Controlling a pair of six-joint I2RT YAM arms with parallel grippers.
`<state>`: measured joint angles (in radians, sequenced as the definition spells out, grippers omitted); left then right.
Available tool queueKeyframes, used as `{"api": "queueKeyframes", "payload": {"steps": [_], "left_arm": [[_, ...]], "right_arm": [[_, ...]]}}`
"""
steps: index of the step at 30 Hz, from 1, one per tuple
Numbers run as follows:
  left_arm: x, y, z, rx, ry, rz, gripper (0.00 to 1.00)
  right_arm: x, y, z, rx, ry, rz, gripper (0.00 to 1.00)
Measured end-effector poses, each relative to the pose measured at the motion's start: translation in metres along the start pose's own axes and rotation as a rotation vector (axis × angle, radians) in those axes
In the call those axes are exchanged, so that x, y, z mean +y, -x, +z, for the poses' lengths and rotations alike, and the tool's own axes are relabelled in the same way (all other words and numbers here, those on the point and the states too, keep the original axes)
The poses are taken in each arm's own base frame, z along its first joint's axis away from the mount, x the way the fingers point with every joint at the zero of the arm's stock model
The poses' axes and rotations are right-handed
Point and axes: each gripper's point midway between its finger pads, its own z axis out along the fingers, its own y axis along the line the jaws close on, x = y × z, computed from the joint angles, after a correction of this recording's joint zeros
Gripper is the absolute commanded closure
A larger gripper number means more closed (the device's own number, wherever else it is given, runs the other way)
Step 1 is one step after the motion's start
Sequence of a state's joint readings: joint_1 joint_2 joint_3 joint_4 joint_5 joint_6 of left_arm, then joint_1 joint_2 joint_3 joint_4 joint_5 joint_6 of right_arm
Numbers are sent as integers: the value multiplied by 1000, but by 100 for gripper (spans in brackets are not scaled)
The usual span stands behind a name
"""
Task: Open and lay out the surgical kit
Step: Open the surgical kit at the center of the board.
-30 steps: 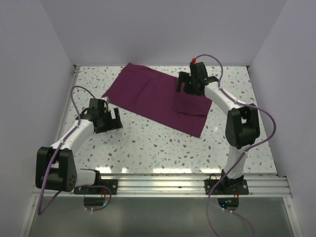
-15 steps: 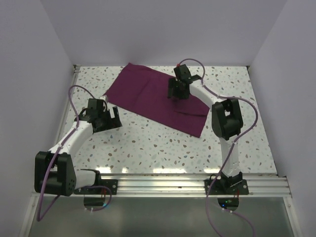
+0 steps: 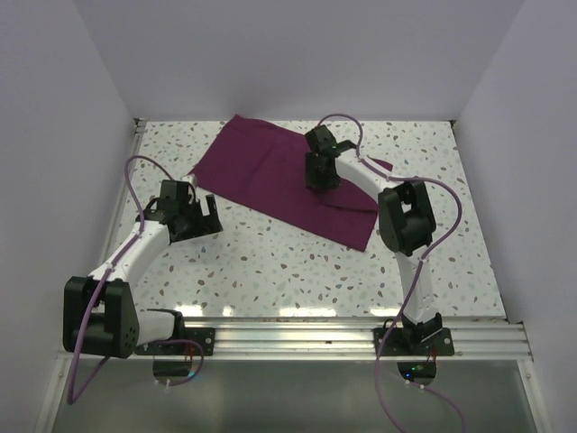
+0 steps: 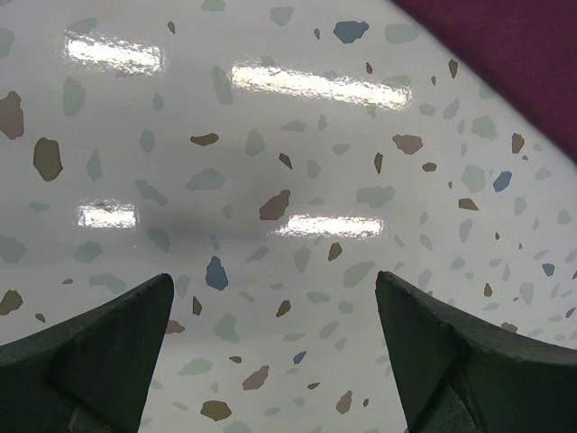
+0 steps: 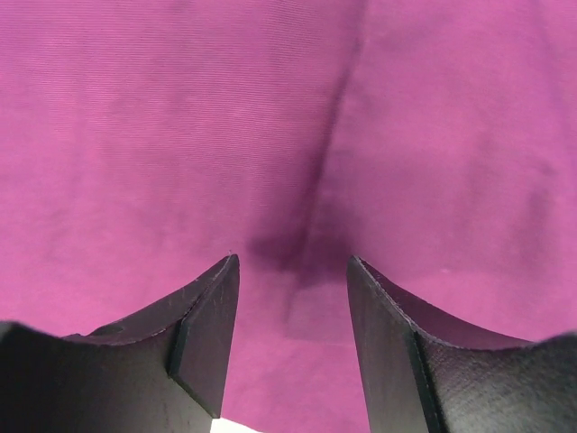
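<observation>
The surgical kit's dark purple cloth wrap (image 3: pixel 261 167) lies spread on the far half of the table, with a folded raised part at its right end. The steel tray and instruments are hidden. My right gripper (image 3: pixel 320 178) hovers over the cloth's middle right, jaws open and empty; in the right wrist view the cloth (image 5: pixel 180 135) fills the frame with a crease running down between the fingers (image 5: pixel 293 271). My left gripper (image 3: pixel 206 216) is open and empty above bare table, just short of the cloth's left corner (image 4: pixel 532 54).
The speckled terrazzo table (image 3: pixel 270 262) is walled in white on three sides. A metal rail (image 3: pixel 297 334) runs along the near edge by the arm bases. Purple cables loop over both arms.
My right gripper has moved left from the folded right end of the cloth to over its middle. The left arm has barely shifted.
</observation>
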<state>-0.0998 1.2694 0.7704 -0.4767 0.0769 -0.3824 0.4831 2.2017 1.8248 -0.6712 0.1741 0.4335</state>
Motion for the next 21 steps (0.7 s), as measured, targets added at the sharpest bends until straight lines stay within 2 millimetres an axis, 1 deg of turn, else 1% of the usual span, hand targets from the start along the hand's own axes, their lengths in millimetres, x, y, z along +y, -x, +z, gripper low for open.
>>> {"api": "queueKeyframes", "payload": {"steps": [2, 7, 13, 17, 20, 21], "left_arm": [[0, 0, 0, 0, 0, 0, 2], [0, 0, 0, 0, 0, 0, 2], [0, 0, 0, 0, -1, 0, 2], [0, 0, 0, 0, -1, 0, 2], [0, 0, 0, 0, -1, 0, 2], [0, 0, 0, 1, -1, 0, 2]], "right_arm": [[-5, -1, 0, 3, -26, -3, 46], [-12, -1, -1, 1, -59, -11, 58], [-12, -2, 0, 4, -61, -11, 62], [-13, -6, 5, 16, -67, -14, 63], [-14, -10, 10, 28, -73, -16, 67], [-14, -11, 11, 31, -74, -17, 71]]}}
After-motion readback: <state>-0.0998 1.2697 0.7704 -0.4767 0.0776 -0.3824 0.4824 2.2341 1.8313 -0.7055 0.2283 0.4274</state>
